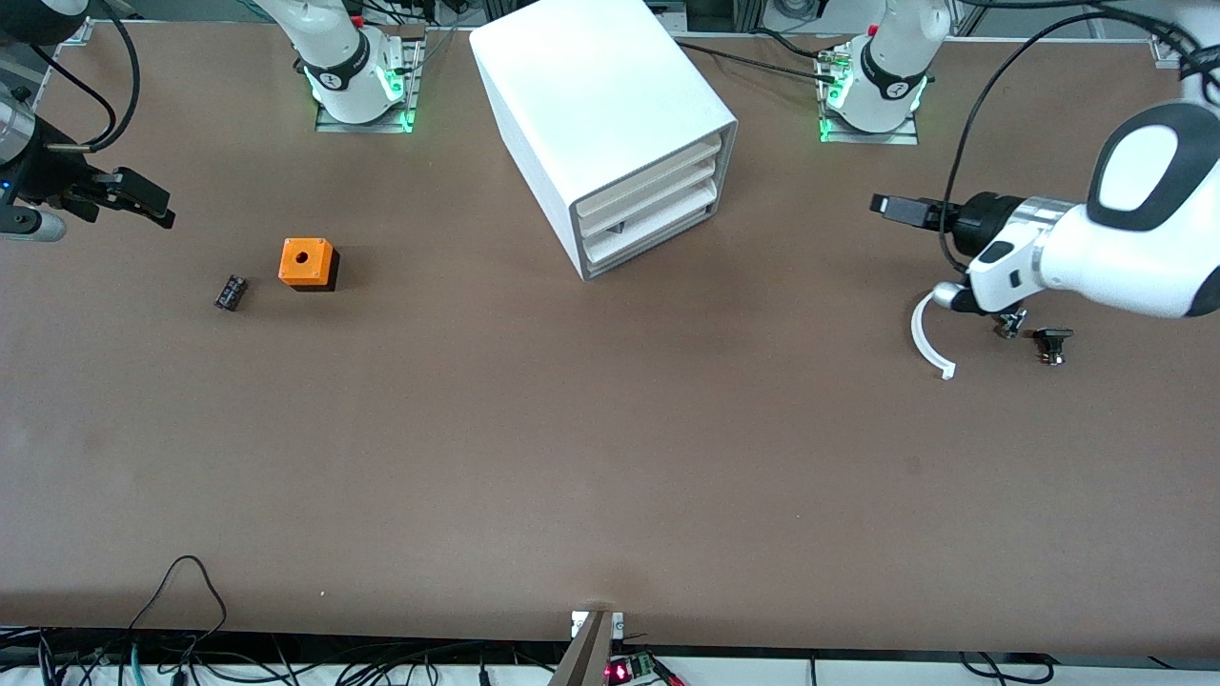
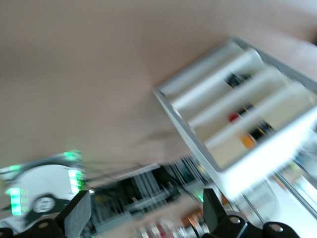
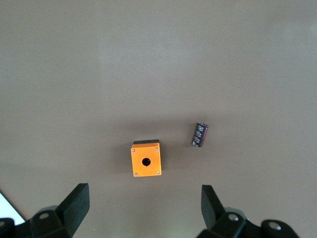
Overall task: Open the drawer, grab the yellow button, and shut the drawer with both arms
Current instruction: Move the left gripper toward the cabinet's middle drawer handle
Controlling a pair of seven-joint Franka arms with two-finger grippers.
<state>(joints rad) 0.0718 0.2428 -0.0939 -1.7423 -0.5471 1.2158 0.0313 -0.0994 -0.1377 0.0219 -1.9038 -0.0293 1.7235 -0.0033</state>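
The white cabinet [image 1: 610, 124] stands at the robots' edge of the table, with its three drawers [image 1: 648, 205] pushed in. In the blurred left wrist view, the drawers [image 2: 237, 109] hold small dark, red and orange things. An orange-and-black thing [image 2: 250, 138] in one drawer may be the button; I cannot tell which drawer. My left gripper [image 1: 882, 204] is open and empty [image 2: 146, 214], in the air, off the drawer fronts toward the left arm's end. My right gripper [image 1: 148, 202] is open and empty [image 3: 145, 208], over the table near the orange cube.
An orange cube with a round hole [image 1: 307, 263] [image 3: 146, 159] and a small black cylinder with white print lie toward the right arm's end. A white curved strip [image 1: 926, 341] and small black parts [image 1: 1051, 341] lie under the left arm.
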